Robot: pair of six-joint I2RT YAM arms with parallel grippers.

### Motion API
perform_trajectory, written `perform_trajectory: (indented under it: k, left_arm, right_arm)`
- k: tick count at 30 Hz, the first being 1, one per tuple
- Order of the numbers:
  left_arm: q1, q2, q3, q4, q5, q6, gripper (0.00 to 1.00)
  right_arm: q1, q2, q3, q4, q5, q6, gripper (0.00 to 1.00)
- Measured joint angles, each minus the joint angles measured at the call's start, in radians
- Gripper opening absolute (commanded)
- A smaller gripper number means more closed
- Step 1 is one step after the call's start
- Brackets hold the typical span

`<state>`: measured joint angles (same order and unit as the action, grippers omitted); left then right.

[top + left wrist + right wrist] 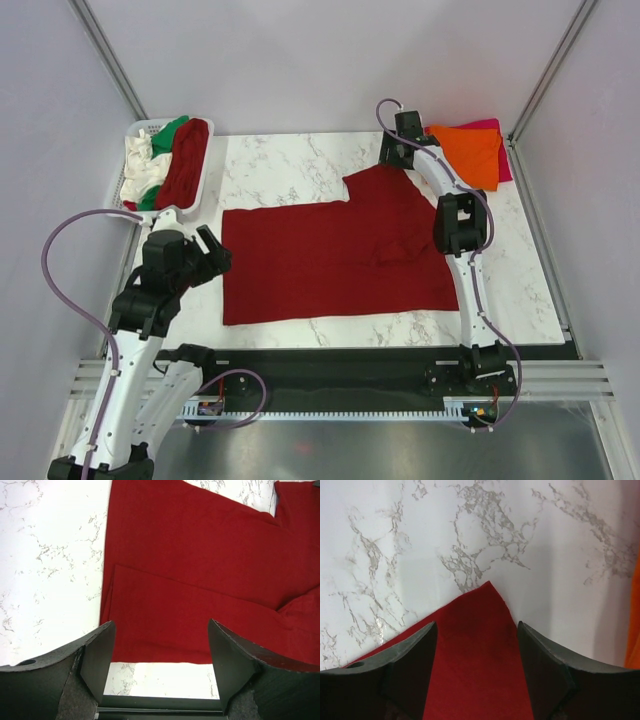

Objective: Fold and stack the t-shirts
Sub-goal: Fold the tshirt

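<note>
a: where is the dark red cloth t-shirt (330,262) laid?
b: flat on the white marble table (290,170), long axis left-right; its sleeve tip is framed by the right gripper (476,630), its hem by the left gripper (160,626), both spread wide.

On the tabletop (280,165), the spread t-shirt (330,262) lies just ahead of the left pincer (160,630), one sleeve corner beneath the right pincer (477,630). Stacked t-shirts (470,155) lie right of the right pincer; the basket (148,127) stands off to the left pincer's side.
</note>
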<state>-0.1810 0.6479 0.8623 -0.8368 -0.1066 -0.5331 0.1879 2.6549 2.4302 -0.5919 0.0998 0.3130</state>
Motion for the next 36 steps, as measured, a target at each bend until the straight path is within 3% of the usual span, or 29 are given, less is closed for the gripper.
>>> perform_trajectory:
  k: [1,3,4,7,8,14,19,26,31,36]
  left_arm:
    - [0.000,0.002,0.000,0.000,-0.001,0.000,0.81]
    - [0.000,0.006,0.000,0.001,-0.005,0.000,0.81]
    - [0.000,0.010,0.000,0.001,-0.006,0.000,0.81]
    - [0.000,0.028,0.000,0.002,-0.013,0.000,0.80]
    - [0.000,0.039,0.000,0.002,-0.016,0.000,0.80]
    - [0.000,0.224,0.036,0.010,-0.049,0.000,0.83]
    - [0.000,0.623,0.252,0.049,-0.100,0.008,0.74]
    - [0.003,1.114,0.565,0.110,-0.148,0.009,0.74]
    - [0.014,1.312,0.694,0.124,-0.157,0.023,0.72]
    - [0.025,1.394,0.717,0.138,-0.153,0.042,0.71]
  right_arm:
    - [0.001,0.003,0.000,0.007,0.005,-0.004,0.68]
    - [0.004,0.011,0.009,0.019,0.010,-0.012,0.50]
    - [0.005,0.015,0.010,0.027,0.011,-0.016,0.33]
    - [0.007,0.023,0.011,0.042,0.010,-0.022,0.12]
    - [0.007,0.023,0.011,0.047,0.006,-0.021,0.00]
    - [0.010,0.009,-0.010,0.058,0.007,-0.018,0.00]
    - [0.020,-0.124,-0.185,0.056,0.009,-0.018,0.00]
    - [0.042,-0.380,-0.446,0.095,0.037,-0.018,0.00]
    - [0.032,-0.434,-0.480,0.129,0.051,-0.018,0.00]
    - [0.008,-0.434,-0.492,0.122,0.109,-0.011,0.00]
